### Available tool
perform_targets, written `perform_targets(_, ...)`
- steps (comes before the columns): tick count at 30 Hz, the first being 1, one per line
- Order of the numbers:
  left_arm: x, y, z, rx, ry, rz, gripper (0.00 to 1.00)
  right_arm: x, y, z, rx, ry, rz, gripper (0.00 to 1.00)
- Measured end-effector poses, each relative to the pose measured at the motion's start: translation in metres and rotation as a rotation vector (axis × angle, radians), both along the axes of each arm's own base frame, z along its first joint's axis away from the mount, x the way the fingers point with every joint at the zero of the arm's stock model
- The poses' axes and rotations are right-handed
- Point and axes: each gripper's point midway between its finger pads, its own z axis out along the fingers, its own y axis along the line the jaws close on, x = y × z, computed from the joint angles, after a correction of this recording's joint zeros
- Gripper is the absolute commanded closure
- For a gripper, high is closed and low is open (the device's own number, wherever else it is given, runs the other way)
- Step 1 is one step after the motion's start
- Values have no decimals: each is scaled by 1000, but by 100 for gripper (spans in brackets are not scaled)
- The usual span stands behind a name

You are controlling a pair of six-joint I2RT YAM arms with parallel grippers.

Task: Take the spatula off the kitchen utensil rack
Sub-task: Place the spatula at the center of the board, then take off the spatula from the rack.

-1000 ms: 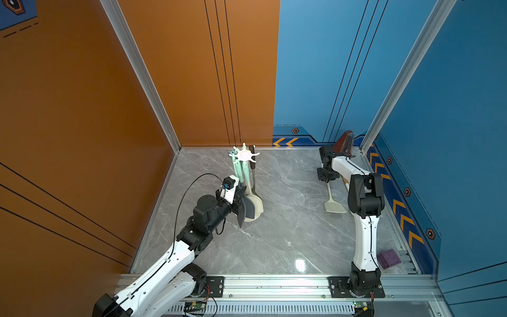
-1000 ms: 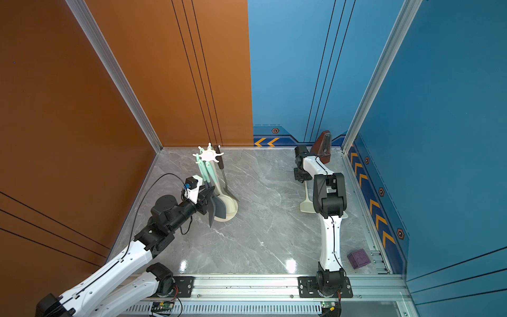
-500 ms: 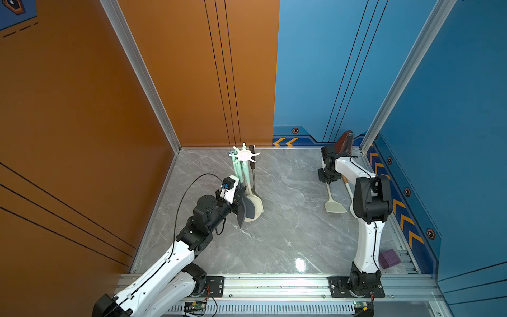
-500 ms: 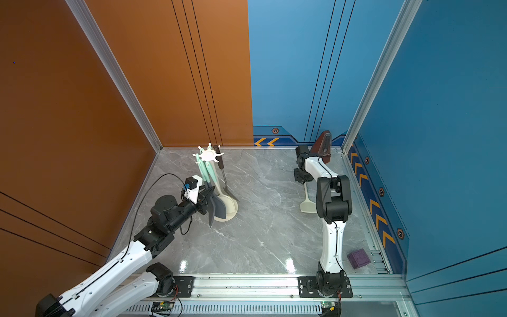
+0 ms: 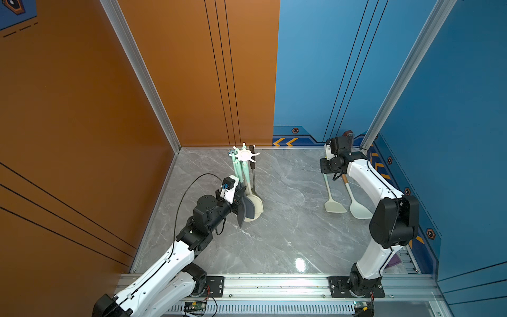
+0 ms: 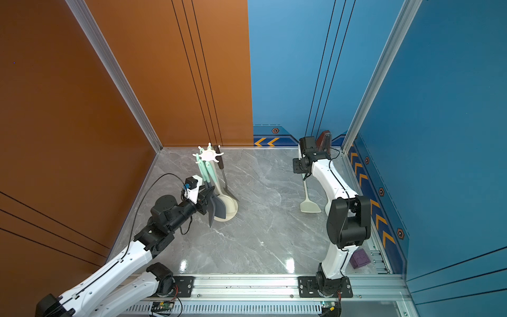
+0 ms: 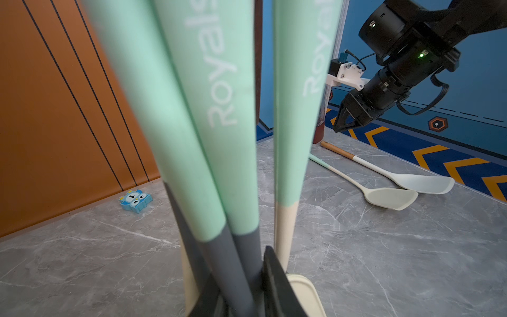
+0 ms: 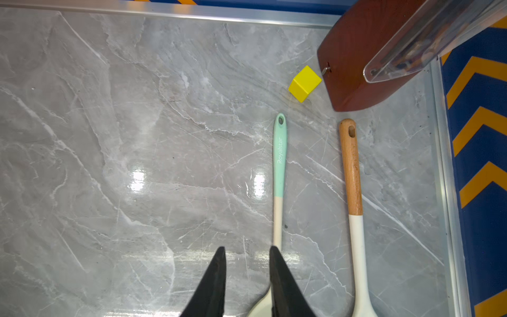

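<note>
Found the spatula (image 5: 248,209) off the rack (image 5: 244,156), lying on the right of the table (image 5: 288,241), mint handle toward the far edge, cream head toward the near side. Found the left gripper (image 7: 240,274) drawn narrow around grey necks just below the mint handles; number of necks in the pinch, one or two, not determinable. Found the right gripper (image 8: 247,248) slightly parted, holding nothing, rising above two loose utensils (image 8: 279,153) lying flat, well apart from the rack. Judged the step in hand: drawing the right gripper up and away from the laid-down spatula. Recommend opening the left gripper before drawing it back; otherwise, risk of dragging a neighbouring utensil or tipping the rack.
</note>
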Motion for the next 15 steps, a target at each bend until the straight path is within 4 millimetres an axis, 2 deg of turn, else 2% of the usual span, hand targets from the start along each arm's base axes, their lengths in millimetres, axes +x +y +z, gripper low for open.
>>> perform_targets(10,0,0,0,0,1,0,77,-19,39,35,71,-115,112,72)
perform_targets(15,0,0,0,-1,0,0,78,-37,67,54,138,-197,219,70)
